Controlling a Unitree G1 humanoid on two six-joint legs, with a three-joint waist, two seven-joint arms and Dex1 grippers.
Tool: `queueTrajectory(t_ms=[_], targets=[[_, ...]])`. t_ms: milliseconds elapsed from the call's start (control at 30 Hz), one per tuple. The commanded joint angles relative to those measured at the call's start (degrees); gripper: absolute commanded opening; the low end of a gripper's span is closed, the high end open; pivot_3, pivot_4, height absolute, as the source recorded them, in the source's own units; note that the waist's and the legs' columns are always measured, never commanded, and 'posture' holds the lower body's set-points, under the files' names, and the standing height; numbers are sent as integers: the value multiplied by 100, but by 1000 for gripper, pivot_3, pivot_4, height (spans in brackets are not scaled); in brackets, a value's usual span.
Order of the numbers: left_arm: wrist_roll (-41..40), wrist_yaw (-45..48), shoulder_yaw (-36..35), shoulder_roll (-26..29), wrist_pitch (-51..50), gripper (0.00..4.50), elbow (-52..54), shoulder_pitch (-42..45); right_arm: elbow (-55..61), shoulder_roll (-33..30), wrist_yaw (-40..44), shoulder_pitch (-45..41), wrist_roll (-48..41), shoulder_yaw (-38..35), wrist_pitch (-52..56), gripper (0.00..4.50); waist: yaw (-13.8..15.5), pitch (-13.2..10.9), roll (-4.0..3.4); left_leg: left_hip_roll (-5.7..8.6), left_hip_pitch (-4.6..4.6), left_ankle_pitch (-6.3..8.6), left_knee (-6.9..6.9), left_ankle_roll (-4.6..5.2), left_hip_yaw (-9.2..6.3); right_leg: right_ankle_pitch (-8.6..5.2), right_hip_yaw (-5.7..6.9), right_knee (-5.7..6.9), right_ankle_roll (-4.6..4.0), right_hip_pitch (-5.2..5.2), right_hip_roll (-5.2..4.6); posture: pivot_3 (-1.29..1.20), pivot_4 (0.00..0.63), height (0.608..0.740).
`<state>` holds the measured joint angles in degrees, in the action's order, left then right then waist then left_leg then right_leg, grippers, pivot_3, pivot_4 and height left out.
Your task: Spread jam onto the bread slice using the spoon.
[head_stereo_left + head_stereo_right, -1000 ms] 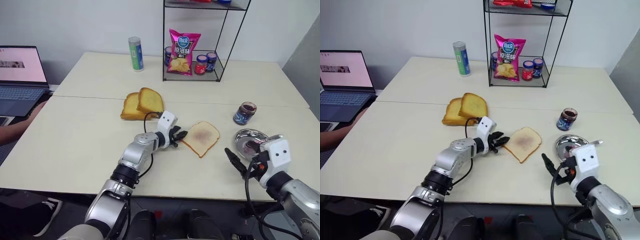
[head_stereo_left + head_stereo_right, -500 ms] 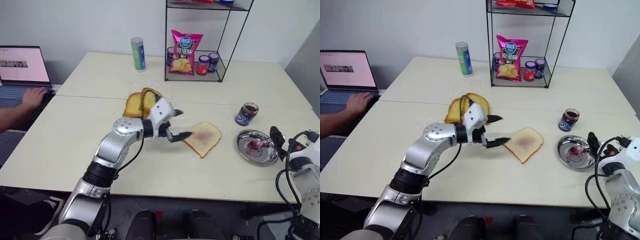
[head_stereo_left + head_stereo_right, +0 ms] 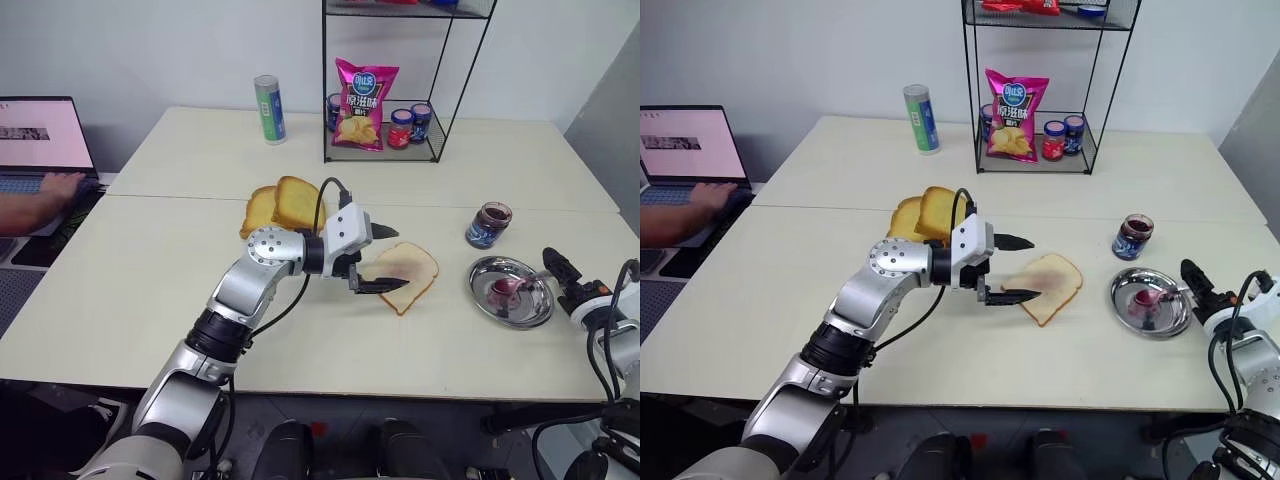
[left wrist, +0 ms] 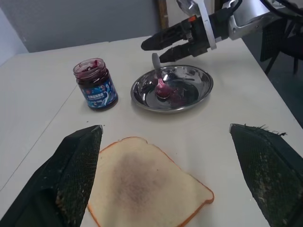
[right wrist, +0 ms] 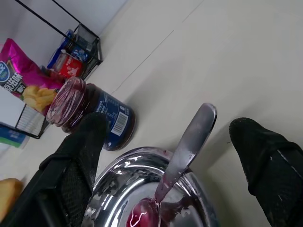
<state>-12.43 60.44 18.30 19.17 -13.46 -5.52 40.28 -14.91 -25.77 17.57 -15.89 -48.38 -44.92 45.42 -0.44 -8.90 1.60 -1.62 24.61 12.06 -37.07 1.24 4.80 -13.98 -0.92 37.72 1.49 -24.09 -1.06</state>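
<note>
Cream table [image 3: 150,290] with a seam running across it. At the far edge stands a black wire rack [image 3: 385,150] holding a pink crisp bag [image 3: 365,103] and small lidded jars [image 3: 412,124]; a green-and-white can [image 3: 268,108] stands just beside the rack on its left. Two plain stacked toast slices [image 3: 283,207] lie near the table's middle, partly hidden behind the left arm. At the left edge a laptop [image 3: 35,140] sits with a person's hand [image 3: 55,188] on its keyboard.

The bread slice [image 3: 405,275] lies flat to the right of centre, a reddish smear on its pale face. The left gripper [image 3: 384,259] hangs above the slice's near-left corner, fingers spread wide and empty — one finger crosses the crust edge in the head views.

To the right, the open jar of jam [image 3: 489,225] stands upright, apart from the round steel dish [image 3: 487,274] nearer the front edge. The spoon [image 4: 158,79] lies in the dish, its stained bowl in the middle, its handle leaning on the rim towards the right gripper [image 3: 562,275]. That gripper is at the table's right edge just beside the dish, fingers wide apart with the handle between them, not clasped.

Bare tabletop separates slice, jar and dish — the front strip and much of the left half are open.
</note>
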Motion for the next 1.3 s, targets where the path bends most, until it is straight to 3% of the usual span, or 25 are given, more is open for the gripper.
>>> queueTrajectory(t_ms=[33, 167, 300, 867, 1100, 1300], targets=[[11, -37, -8, -140, 54, 4473, 98, 100, -685, -275, 427, -401, 18, 82, -279, 4500, -8, -1, -1, 0, 0, 0, -1, 0, 2, 1, -1, 0, 2, 0, 1, 0, 150, 740], [39, -24, -28, -168, 57, 4473, 115, 74, -1141, -393, 624, -538, 166, 229, -572, 4500, -5, 0, -2, 3, 0, -3, 0, 4, 1, 2, 0, 0, 4, 0, 5, 0, 150, 740], [131, -101, -3, -162, 85, 4500, 149, -15, -1190, -352, 747, -538, 57, 207, -599, 3870, -2, 0, -2, 2, 1, -3, 3, 4, -1, 2, 1, -1, 3, 0, 5, 0, 150, 740], [163, -135, -47, -151, 74, 4500, 188, -61, -1017, -292, 753, -365, 16, 133, -722, 86, -1, 0, -2, 1, 0, -3, 0, 5, 0, 3, 1, 1, 4, 1, 3, 0, 150, 740], [136, -179, -107, -160, 42, 4500, 150, -41, -212, -279, 572, 104, -170, 79, -584, 36, 13, 2, -4, 1, -2, -3, 0, 5, -2, 2, 2, 1, 5, 4, 1, 0, 150, 740], [-9, -393, -289, -252, -215, 4500, 167, -20, 2040, -29, -356, 271, -652, 250, -314, 36, -9, -3, -19, -2, -1, -3, 0, 5, -2, 0, 0, 2, 9, 2, -3, 0, 150, 740]])
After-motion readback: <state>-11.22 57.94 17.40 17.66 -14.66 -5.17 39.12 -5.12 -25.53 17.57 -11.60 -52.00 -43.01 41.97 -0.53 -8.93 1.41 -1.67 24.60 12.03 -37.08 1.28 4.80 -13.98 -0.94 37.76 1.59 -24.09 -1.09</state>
